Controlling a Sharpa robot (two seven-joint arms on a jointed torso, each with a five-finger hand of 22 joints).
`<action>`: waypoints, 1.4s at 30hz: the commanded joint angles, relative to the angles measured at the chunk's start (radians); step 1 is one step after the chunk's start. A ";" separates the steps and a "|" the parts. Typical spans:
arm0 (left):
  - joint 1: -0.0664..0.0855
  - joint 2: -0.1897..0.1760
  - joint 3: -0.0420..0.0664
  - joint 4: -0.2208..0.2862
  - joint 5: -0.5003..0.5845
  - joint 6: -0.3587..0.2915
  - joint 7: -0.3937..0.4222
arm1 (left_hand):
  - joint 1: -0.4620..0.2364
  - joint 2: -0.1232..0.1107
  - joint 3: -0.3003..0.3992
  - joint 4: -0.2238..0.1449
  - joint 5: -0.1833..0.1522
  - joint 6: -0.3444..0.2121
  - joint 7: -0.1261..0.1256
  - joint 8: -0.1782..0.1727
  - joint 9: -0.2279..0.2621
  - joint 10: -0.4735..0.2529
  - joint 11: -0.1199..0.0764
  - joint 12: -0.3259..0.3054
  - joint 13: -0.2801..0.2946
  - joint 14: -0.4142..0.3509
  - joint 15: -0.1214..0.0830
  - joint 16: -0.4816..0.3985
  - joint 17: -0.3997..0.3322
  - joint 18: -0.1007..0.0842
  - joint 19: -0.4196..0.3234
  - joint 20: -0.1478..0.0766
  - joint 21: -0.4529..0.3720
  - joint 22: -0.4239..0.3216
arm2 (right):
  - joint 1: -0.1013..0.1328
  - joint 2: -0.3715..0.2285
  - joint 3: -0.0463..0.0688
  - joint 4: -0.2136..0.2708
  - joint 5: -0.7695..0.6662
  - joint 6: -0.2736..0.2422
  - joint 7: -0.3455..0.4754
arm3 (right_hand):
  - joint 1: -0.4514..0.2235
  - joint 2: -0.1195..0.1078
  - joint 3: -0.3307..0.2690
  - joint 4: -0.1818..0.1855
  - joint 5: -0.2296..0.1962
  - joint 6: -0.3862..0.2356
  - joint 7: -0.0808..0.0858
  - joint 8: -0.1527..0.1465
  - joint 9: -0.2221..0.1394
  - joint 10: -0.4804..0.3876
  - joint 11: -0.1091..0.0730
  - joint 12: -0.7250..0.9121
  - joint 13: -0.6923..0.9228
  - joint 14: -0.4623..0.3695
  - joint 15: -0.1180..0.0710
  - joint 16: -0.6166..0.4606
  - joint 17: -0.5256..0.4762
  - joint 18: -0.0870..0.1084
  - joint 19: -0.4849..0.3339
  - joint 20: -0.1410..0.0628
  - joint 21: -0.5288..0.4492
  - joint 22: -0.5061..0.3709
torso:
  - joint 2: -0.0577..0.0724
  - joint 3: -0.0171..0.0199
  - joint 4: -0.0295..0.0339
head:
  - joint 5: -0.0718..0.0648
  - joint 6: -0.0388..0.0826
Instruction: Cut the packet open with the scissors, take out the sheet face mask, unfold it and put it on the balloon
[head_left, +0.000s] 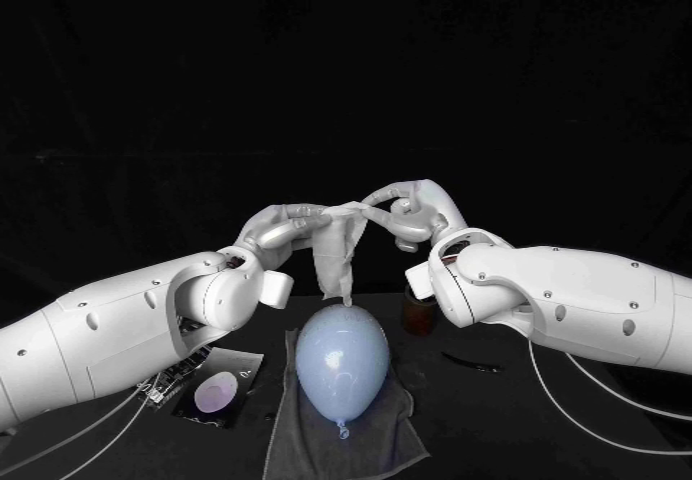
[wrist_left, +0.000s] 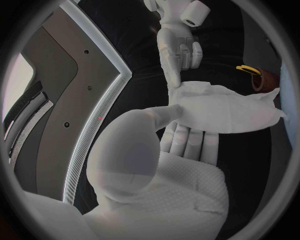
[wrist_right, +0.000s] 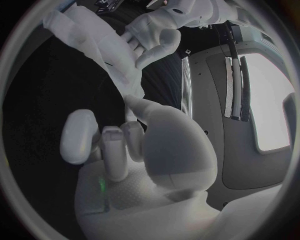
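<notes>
Fingers (head_left: 307, 213) of the left hand (head_left: 281, 230) pinch the upper edge of the sheet face mask (head_left: 339, 250). The right hand (head_left: 411, 212), at 3 o'clock from it, pinches the same edge. The mask hangs folded between them, its tip just over the balloon (head_left: 342, 360), which lies at 6 o'clock on a grey towel (head_left: 339, 445) on the surface (head_left: 476, 420).

The balloon (head_left: 342, 358) lies on a cloth (head_left: 310, 445) on the table. At its 12 o'clock the mask (head_left: 335, 255) hangs just above, held between the left hand (head_left: 289, 228) at 11 and the right hand (head_left: 411, 212) at 1. The packet (head_left: 219, 393) lies at 9 o'clock.
</notes>
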 joint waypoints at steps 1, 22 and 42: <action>0.018 0.001 0.002 -0.006 -0.013 0.015 0.020 | 0.005 0.008 -0.008 -0.005 0.004 0.002 0.011 0.001 0.001 -0.006 0.001 -0.003 0.000 0.018 -0.001 0.001 0.001 0.021 0.015 -0.007 0.013 0.006 | 0.005 -0.003 0.001 0.002 0.023 0.075 -0.007 | -0.009 0.001 0.005 0.001 0.006 -0.004 0.002 0.005 0.002 -0.004 0.000 -0.001 0.106 0.104 -0.004 0.004 0.263 -0.005 -0.005 0.000 -0.002 0.160 | 0.000 0.0005 0.0005 | -0.001 -0.001; 0.066 -0.004 0.002 -0.033 -0.124 0.124 -0.063 | -0.007 0.015 -0.107 0.033 0.004 -0.003 -0.004 0.010 0.016 0.076 -0.024 0.001 0.003 0.140 -0.036 0.021 0.022 0.024 0.106 -0.046 0.065 0.017 | 0.036 0.005 0.004 -0.032 0.028 0.128 0.002 | -0.011 0.008 0.013 -0.007 0.006 -0.002 0.000 0.010 0.004 0.004 -0.002 0.011 0.116 0.104 -0.005 0.004 0.263 -0.006 -0.003 -0.001 0.006 0.162 | 0.000 -0.0012 0.0012 | 0.008 -0.001; 0.063 0.000 -0.008 -0.051 -0.076 0.119 -0.078 | 0.025 0.016 -0.106 0.035 0.005 -0.030 0.000 0.010 0.028 0.081 -0.025 -0.001 0.003 0.154 -0.039 0.005 0.027 0.022 0.142 -0.054 0.022 -0.025 | 0.062 0.015 0.011 -0.058 0.099 0.186 0.000 | -0.012 0.009 0.016 -0.009 0.006 -0.002 0.000 0.011 0.004 0.005 -0.002 0.013 0.118 0.104 -0.005 0.004 0.263 -0.006 -0.004 -0.001 0.003 0.161 | 0.000 -0.0016 0.0001 | 0.014 0.020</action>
